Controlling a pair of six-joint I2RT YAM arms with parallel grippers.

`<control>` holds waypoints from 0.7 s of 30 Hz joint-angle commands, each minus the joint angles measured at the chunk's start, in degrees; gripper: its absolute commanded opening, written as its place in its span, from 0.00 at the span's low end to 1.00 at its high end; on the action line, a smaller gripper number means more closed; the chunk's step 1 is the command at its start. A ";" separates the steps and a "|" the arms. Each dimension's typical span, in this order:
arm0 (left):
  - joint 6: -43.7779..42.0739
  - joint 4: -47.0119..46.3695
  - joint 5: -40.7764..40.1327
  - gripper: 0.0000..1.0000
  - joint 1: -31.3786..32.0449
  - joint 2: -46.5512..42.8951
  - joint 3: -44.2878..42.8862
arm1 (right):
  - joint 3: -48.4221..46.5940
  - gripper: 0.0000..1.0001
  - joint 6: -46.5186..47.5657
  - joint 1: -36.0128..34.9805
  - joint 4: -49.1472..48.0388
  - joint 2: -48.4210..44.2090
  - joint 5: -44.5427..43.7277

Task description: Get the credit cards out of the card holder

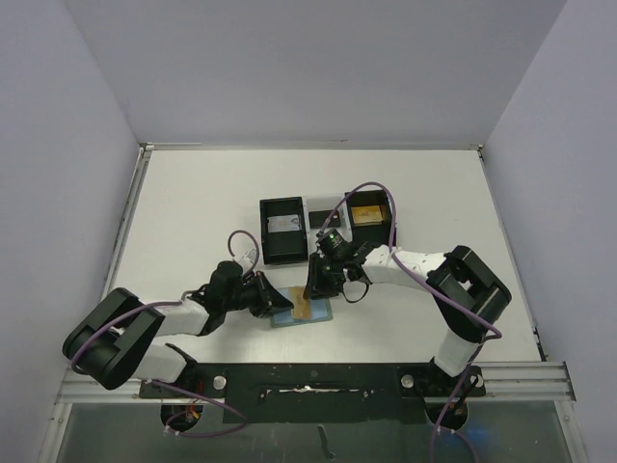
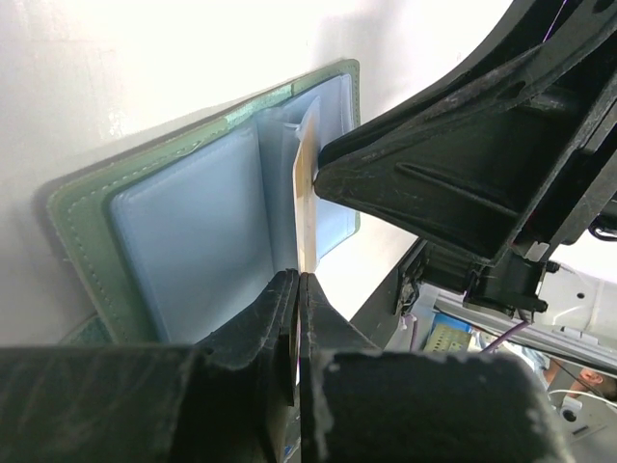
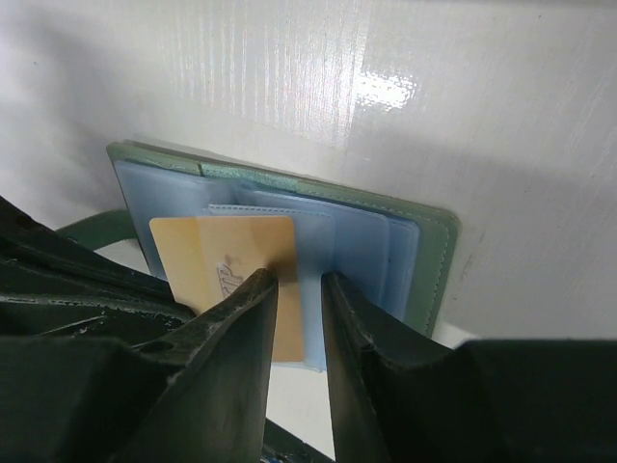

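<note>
Nearest the lens in the left wrist view, the left gripper [image 2: 297, 289] shows its jaws pressed together with only a hairline slit. They seem to pinch the near end of the gold card [image 2: 307, 193], though the contact itself is partly hidden. That card rises edge-on up the middle of the frame from the open card holder [image 2: 174, 222], which lies flat on the white table [image 1: 193, 212] at lower centre of the overhead view. It sits between the two arms and well below the black boxes [image 1: 284, 230].

In the right wrist view the right gripper [image 3: 297, 289] has its jaws narrowly apart. One finger overlaps the card's right edge and the pale blue pockets [image 3: 362, 246] show through the gap; I see nothing clamped.

The card looks thin, stiff, light and slick, so it is best held flat-on across its exposed long edge, not by a corner. The holder looks soft and light and would likely slide on the glossy table unless pinned.

In the right wrist view the card's long axis runs roughly top to bottom, its free long edge toward the left. The holder's length crosses it, dipping toward the right.
</note>
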State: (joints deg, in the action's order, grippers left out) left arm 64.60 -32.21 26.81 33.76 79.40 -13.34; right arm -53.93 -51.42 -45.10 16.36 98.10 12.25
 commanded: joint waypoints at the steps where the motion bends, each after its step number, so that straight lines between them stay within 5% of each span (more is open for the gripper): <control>1: -2.99 2.77 0.27 0.00 -0.87 -2.66 -1.09 | -0.25 0.28 0.88 -0.26 3.45 1.91 -4.32; 13: -5.24 5.85 0.26 0.00 -1.86 -4.54 -1.60 | -2.63 0.28 2.85 -0.26 4.97 -0.39 -4.32; 21: -5.04 4.76 0.26 0.00 -1.86 -4.50 -1.78 | -4.64 0.34 2.65 -0.29 -2.33 -4.26 4.15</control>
State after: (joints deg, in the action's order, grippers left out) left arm 60.71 -25.93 26.83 32.14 75.92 -13.34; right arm -56.03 -49.50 -45.10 18.57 96.97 11.90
